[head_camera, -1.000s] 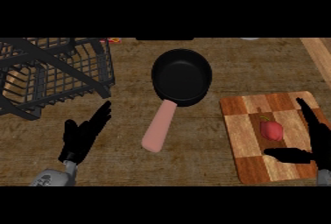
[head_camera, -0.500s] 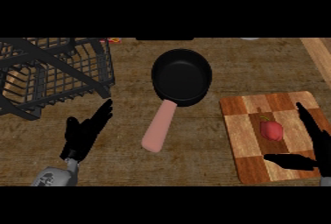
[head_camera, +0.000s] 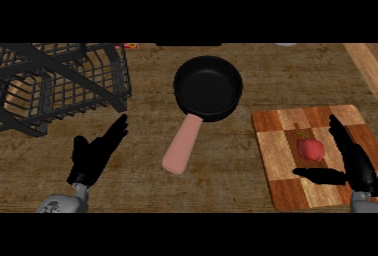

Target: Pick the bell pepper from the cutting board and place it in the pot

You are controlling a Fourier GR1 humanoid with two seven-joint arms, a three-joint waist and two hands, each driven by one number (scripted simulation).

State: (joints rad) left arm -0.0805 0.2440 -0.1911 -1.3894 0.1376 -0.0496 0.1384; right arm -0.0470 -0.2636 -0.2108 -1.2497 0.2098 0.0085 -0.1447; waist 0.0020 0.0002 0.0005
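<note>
A small red bell pepper (head_camera: pixel 311 148) with a green stem lies on the striped wooden cutting board (head_camera: pixel 284 130) at the right. My right hand (head_camera: pixel 353 157) is open just right of the pepper, fingers straight and pointing up the view, thumb (head_camera: pixel 319 175) stretched out below the pepper; it does not touch it. The pot is a black pan (head_camera: pixel 208 87) with a pink handle (head_camera: pixel 183 145), standing left of the board in the middle. My left hand (head_camera: pixel 96 152) rests open at the lower left, holding nothing.
A black wire dish rack (head_camera: pixel 55 80) fills the upper left of the wooden counter (head_camera: pixel 221 190). A lighter wooden strip (head_camera: pixel 365 57) runs along the far right edge.
My right hand has crept left and slightly up the view, closer to the pepper on the board. The left hand, pan and pepper have not moved.
</note>
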